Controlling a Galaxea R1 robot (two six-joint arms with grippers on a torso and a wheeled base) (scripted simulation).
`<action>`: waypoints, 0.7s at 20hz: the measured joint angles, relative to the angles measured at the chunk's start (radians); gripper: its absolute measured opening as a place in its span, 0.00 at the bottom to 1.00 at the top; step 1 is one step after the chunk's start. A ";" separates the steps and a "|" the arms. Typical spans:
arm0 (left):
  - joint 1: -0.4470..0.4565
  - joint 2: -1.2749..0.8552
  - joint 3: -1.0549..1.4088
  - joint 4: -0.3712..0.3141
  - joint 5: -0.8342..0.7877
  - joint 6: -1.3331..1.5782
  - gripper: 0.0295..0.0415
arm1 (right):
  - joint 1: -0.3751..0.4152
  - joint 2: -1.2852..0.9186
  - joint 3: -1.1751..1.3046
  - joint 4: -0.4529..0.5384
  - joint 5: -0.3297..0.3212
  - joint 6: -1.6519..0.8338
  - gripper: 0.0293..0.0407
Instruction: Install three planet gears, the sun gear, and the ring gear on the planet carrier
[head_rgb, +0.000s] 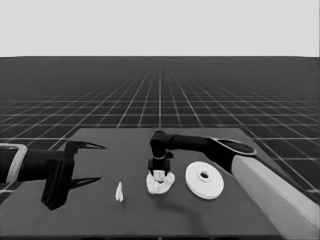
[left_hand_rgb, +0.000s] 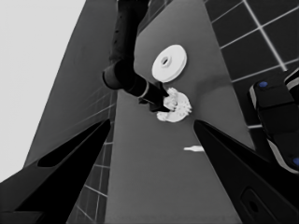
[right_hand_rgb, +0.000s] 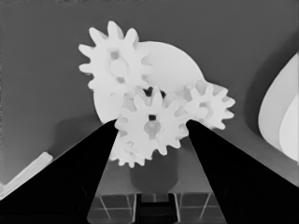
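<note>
The smaller round part (head_rgb: 169, 181) lies mid-table with three small gears on it, the planet gears (right_hand_rgb: 117, 65) (right_hand_rgb: 208, 105) (right_hand_rgb: 127, 154). A fourth gear (right_hand_rgb: 152, 135) sits in the middle between them, over the part's centre. My right gripper (head_rgb: 160, 173) (right_hand_rgb: 152, 123) points straight down there, its fingers pressed against that middle gear's two sides. To the right lies the larger round part (head_rgb: 212, 186) (left_hand_rgb: 175, 65), flat on the table and apart from the gears. My left gripper (head_rgb: 101, 162) (left_hand_rgb: 152, 122) waits open over the table's left end, holding nothing.
A thin white piece (head_rgb: 119, 192) (left_hand_rgb: 192, 149) lies on the table between the left gripper and the smaller round part. The right arm's pale grey forearm (head_rgb: 275, 195) fills the lower right corner. Dark machinery with blue lights (left_hand_rgb: 275, 121) shows past the table's edge.
</note>
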 joint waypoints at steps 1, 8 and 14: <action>0.000 0.000 0.000 0.000 0.000 0.000 0.75 | 0.000 0.000 0.000 0.000 0.000 0.010 0.14; 0.000 0.000 0.000 0.000 0.000 0.000 0.75 | -0.003 0.000 0.000 0.000 0.000 0.082 0.14; 0.000 0.000 0.000 0.000 0.000 0.000 0.75 | -0.007 -0.001 -0.001 0.000 0.000 0.145 0.14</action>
